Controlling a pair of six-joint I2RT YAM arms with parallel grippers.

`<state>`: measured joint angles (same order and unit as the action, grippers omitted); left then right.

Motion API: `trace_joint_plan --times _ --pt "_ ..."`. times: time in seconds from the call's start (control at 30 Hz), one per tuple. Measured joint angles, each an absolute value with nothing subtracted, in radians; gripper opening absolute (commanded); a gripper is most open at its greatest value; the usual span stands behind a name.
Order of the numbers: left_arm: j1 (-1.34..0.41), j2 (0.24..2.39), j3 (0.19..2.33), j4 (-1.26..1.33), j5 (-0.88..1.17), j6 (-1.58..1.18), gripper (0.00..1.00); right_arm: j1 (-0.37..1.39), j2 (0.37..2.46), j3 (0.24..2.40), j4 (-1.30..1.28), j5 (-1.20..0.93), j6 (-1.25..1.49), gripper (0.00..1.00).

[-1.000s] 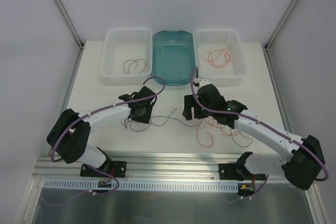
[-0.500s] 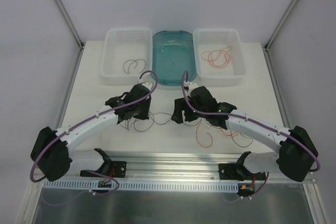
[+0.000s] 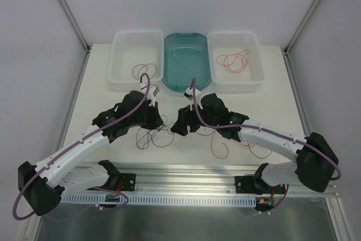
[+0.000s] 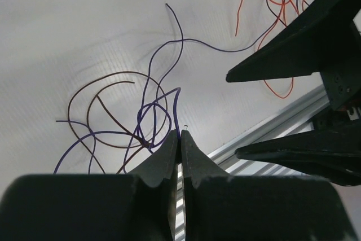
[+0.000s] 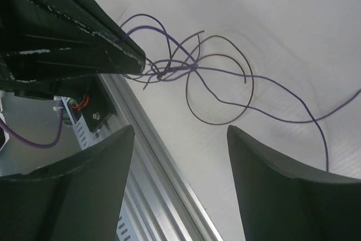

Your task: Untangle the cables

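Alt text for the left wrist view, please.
The left gripper has its fingers shut on a blue-purple cable rising from a tangle of blue-purple and dark brown cables on the white table. The right gripper, fingers apart, enters from the right, with red-orange cables behind it.

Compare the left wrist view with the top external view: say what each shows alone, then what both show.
Only the left wrist view: the left jaws pressed shut on a blue-purple cable, with brown cables looped beside it.
Only the top external view: the left basket holding dark cables, the teal tray, and the right basket holding red-orange cables.
Both: the dark tangle on the table between the arms, the loose red-orange cable near the rail, and the right jaws close by.
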<state>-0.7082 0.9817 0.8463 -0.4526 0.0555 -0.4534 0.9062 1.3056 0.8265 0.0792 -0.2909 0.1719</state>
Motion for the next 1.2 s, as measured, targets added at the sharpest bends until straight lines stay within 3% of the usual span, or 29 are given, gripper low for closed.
trace_joint_plan --times 0.27,0.57,0.67,0.7,0.83,1.2 --pt "-0.708 0.909 0.846 -0.453 0.070 -0.508 0.00 0.927 1.420 0.784 0.263 -0.332 0.183 0.68" --pt "-0.708 0.846 0.846 -0.452 0.070 -0.559 0.00 0.936 1.573 0.748 0.479 -0.374 0.236 0.56" --pt "-0.708 0.842 0.846 -0.452 0.067 -0.565 0.00 0.939 1.599 0.748 0.501 -0.381 0.245 0.34" --pt "-0.708 0.841 0.846 -0.452 0.060 -0.565 0.00 0.939 1.600 0.748 0.501 -0.381 0.242 0.20" --pt "-0.707 0.813 0.826 -0.453 -0.015 -0.566 0.00 0.941 1.562 0.748 0.437 -0.359 0.205 0.01" --pt "-0.534 0.791 0.715 -0.524 -0.224 -0.609 0.00 0.898 1.156 0.854 -0.092 -0.137 -0.004 0.01"
